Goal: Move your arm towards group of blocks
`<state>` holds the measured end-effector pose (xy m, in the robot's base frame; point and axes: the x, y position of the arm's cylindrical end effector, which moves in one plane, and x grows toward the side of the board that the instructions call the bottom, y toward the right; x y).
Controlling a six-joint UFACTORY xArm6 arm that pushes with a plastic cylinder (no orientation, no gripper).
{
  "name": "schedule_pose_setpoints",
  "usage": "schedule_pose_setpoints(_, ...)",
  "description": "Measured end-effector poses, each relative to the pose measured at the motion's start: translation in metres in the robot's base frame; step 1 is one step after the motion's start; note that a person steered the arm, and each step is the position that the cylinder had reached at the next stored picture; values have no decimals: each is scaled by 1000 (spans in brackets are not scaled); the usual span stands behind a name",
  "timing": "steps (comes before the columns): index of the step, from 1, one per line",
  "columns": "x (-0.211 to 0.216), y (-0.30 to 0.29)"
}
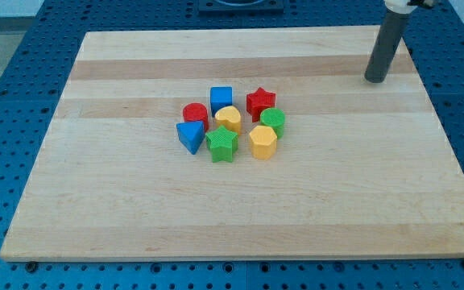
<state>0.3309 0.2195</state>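
A tight group of blocks sits near the board's middle: a blue cube (221,98), a red star (260,101), a red cylinder (195,115), a yellow heart-like block (229,119), a green cylinder (273,122), a blue triangle (189,136), a green star (222,144) and a yellow hexagon (263,142). My tip (374,80) rests on the board at the view's upper right, well apart from the group, to the right of and above the red star. It touches no block.
The wooden board (119,209) lies on a blue perforated table (6,97). The board's right edge (445,137) is close to my tip.
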Motion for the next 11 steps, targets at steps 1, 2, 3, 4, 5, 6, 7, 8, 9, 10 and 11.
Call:
schedule_pose_setpoints(1,0,0)
schedule_pose_setpoints(2,18,-1)
schedule_pose_setpoints(3,83,-21)
schedule_pose_setpoints(4,155,-53)
schedule_pose_setpoints(5,182,-124)
schedule_pose_setpoints(6,184,-208)
schedule_pose_setpoints(7,194,-261)
schedule_pose_setpoints(8,194,-314)
schedule_pose_setpoints(9,175,-317)
schedule_pose_setpoints(10,169,-309)
schedule_pose_setpoints(11,169,-301)
